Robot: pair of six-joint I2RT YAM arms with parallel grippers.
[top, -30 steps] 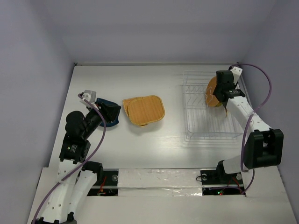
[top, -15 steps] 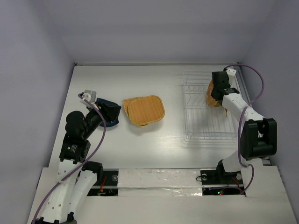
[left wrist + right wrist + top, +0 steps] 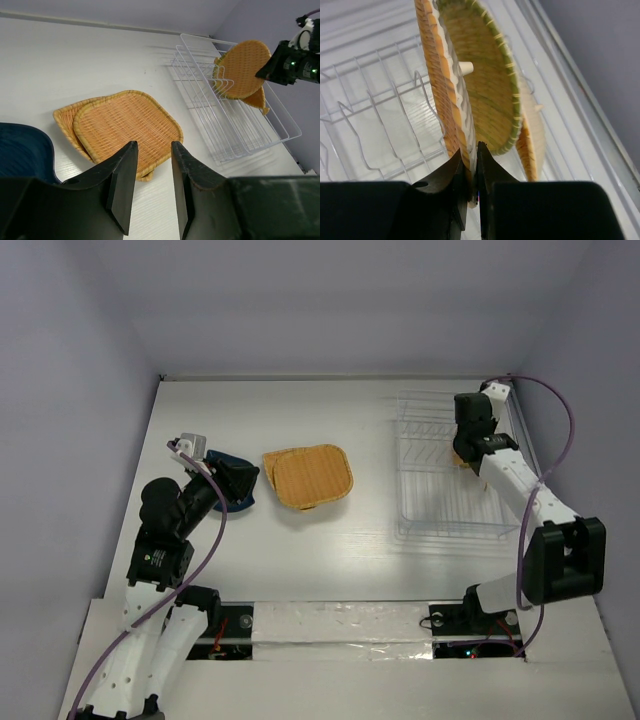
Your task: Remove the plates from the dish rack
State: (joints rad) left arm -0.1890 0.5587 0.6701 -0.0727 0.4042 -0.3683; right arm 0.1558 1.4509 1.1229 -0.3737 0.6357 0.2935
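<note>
My right gripper [image 3: 470,430] [image 3: 470,150] is shut on the rim of an orange-tan woven plate [image 3: 440,85] that stands upright among the tines of the clear dish rack [image 3: 440,520]. In the top view the gripper hides most of this plate. A green-rimmed round plate [image 3: 487,85] and a tan plate [image 3: 530,145] stand right behind it. My left gripper [image 3: 238,480] [image 3: 153,147] is open and empty, low over the table. A stack of two squarish woven plates [image 3: 308,476] [image 3: 125,132] lies just beyond it. The dark blue dish [image 3: 232,492] [image 3: 22,152] lies under its left side.
The rack [image 3: 240,125] stands at the right of the table, close to the right wall. The arm bases sit at the near edge. White table surface [image 3: 330,420] lies between the stacked plates and the rack.
My right gripper has stayed near the far end of the rack with the plate. The plate has turned from tilted and showing its face to edge-on under the gripper. The left arm has not moved.
</note>
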